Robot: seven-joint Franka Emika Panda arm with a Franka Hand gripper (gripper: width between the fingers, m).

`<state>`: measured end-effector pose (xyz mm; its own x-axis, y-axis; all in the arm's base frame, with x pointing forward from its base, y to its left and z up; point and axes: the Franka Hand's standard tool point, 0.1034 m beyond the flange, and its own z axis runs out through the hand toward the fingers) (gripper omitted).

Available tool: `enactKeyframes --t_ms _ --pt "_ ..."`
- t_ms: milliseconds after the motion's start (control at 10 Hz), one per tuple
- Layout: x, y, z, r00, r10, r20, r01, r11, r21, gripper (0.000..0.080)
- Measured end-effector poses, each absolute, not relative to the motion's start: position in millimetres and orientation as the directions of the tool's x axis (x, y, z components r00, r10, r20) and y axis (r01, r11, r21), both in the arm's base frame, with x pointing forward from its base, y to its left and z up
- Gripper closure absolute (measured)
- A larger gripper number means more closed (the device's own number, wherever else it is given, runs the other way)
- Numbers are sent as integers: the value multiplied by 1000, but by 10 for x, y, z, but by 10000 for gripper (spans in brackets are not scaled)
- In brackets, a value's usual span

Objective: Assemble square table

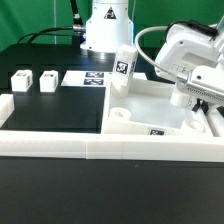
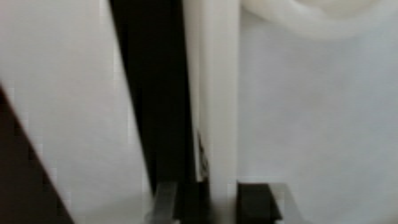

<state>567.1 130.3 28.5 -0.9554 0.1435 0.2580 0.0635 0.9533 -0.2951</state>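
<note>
"When we look at the exterior view, where does the square table [image 1: 150, 112] lie?"
"At about four o'clock, flat on the black table [image 1: 55, 115]. One leg block [image 1: 123, 64] stands upright at its eleven o'clock corner, tag toward us."
"And the others?"
"A second leg block [image 1: 20, 80] and a third leg block [image 1: 47, 80] sit side by side at nine o'clock, well apart from the slab."
"The fingers?"
"Nearly together. The gripper [image 1: 186, 98] hangs over the slab's three o'clock edge, and it pinches the slab's rim."
</note>
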Motion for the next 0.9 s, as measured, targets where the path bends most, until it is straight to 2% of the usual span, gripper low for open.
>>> enactKeyframes --t_ms 100,300,400,500,900 --pt "5676 1254 303 -955 147 259 63 950 -306 738" --pt "5682 1138 353 -954 146 260 51 940 -338 352" --pt "5680 1082 382 -953 148 263 48 935 -352 224" --pt "5680 1062 392 -953 151 264 50 934 -354 173" --pt "5685 1051 397 -952 153 264 52 934 -355 151"
